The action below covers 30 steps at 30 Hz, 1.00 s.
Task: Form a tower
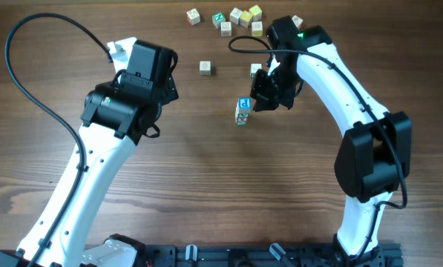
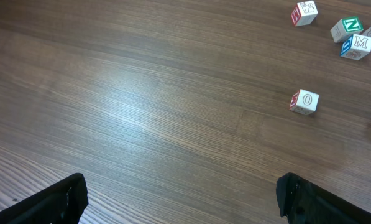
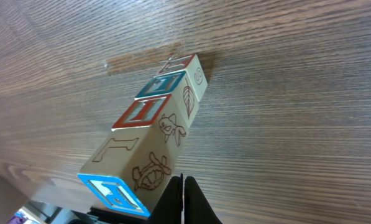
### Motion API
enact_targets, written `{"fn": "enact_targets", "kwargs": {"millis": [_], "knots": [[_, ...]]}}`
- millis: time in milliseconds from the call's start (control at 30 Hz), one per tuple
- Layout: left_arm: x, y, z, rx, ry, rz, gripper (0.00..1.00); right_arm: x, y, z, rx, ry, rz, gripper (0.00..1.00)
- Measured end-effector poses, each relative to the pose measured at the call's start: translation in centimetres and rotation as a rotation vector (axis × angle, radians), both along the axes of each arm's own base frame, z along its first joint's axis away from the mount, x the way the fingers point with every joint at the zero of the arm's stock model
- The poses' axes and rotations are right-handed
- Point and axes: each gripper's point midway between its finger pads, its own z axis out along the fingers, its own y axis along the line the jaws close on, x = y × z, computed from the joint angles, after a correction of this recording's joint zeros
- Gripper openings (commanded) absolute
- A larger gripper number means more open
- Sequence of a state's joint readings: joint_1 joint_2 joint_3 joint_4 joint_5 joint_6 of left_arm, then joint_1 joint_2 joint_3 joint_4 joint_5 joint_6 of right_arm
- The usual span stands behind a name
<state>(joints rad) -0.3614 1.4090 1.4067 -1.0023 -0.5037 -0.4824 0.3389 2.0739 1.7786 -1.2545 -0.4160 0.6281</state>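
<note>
Already approx 4 cubes high: tower [image 1: 243, 111] at centre of table [image 1: 206, 193]; right gripper [image 3: 182, 200] closed together, empty, at its 2 o'clock; left gripper [image 2: 179, 199] apart, idle; loose cubes [image 1: 236, 16] at 12 o'clock left to add.

The tower [image 3: 154, 143] is pale wood, with blue, red and teal framed letters and brown outline drawings; the table [image 3: 284, 93] is dark wood-grain.

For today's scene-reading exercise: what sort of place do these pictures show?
Probably a robotics lab workbench: a white left arm and right arm at a wooden table, with loose letter cubes beyond a small tower.
</note>
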Motion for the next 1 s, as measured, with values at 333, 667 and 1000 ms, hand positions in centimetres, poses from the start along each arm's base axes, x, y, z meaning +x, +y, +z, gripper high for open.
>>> {"fn": "enact_targets", "kwargs": {"millis": [333, 667, 1000], "knots": [[0.0, 0.0, 0.0, 0.000, 0.000, 0.000, 1.00, -0.3, 0.7, 0.1, 0.011, 0.000, 0.014, 0.04], [0.0, 0.0, 0.0, 0.000, 0.000, 0.000, 1.00, 1.0, -0.2, -0.4, -0.051, -0.056, -0.004, 0.04], [0.0, 0.0, 0.0, 0.000, 0.000, 0.000, 1.00, 2.2, 0.0, -0.4, -0.051, -0.098, -0.028, 0.04]]}}
